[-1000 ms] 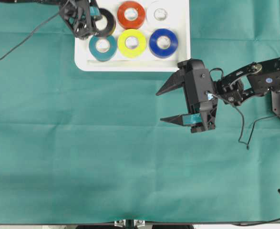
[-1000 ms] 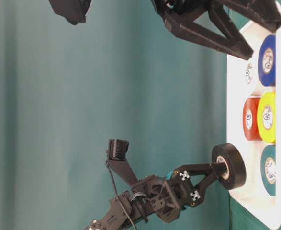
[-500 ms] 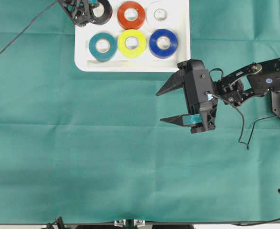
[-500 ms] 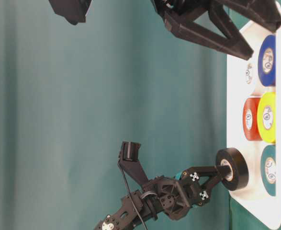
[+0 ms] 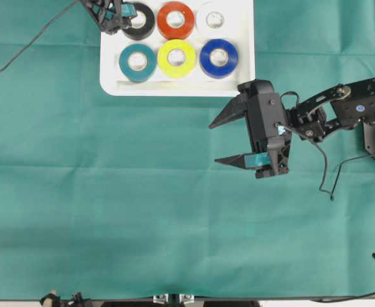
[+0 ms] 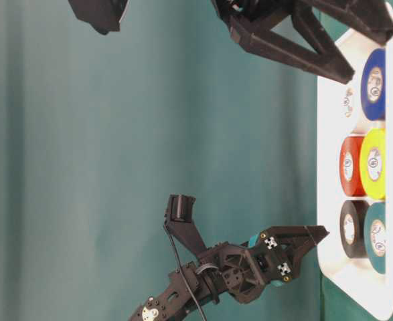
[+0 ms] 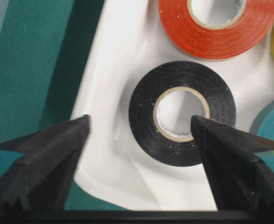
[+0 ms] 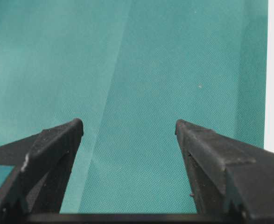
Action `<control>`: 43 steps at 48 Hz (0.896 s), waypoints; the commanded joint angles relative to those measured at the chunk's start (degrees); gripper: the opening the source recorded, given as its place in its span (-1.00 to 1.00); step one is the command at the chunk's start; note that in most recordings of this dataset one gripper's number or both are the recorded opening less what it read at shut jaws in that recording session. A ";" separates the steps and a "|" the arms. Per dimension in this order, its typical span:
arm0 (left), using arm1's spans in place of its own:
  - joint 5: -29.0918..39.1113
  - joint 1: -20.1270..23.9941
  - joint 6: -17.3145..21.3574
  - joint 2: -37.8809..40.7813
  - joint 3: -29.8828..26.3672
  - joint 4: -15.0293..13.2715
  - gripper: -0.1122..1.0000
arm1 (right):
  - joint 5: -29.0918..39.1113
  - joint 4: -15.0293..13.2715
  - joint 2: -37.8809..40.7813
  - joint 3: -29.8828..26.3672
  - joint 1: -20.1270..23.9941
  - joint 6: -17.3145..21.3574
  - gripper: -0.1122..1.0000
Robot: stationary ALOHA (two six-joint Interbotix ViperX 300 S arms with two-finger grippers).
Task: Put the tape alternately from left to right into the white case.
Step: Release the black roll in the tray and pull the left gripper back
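A: What is changed from a second ago?

B: The black roll (image 7: 182,113) is no longer gripped. It was carried on a finger of the left end effector (image 7: 141,128); now it is laid flat in the case (image 5: 243,70), in the far left corner beside the red roll (image 5: 176,20), and the fingers are spread apart over it, one above its core, one over the rim

A: And the right end effector (image 5: 224,141)?

B: It is held wide open and empty over the cloth (image 5: 110,192), unmoved

A: What is meant for the task?

B: All six rolls are seen in the case, in two rows of three, so the filling is judged finished

A: Materials?

B: The rolls are glossy flat rings with pale cores; the black one is speckled with dust. The case is smooth white plastic with rounded corners and a raised rim. The bench is covered by woven green cloth, creased in straight folds
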 commanded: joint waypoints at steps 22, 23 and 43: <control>-0.18 -5.10 -0.35 -7.73 4.83 -0.26 0.61 | 0.70 0.18 -0.44 -0.88 0.18 0.09 0.71; -0.18 -5.63 -0.44 -8.17 5.19 -0.26 0.61 | 0.62 0.18 -0.53 -1.05 0.18 0.09 0.71; -0.18 -18.54 -0.79 -13.89 10.90 -0.44 0.61 | 0.62 0.18 -0.44 -1.14 0.18 0.09 0.71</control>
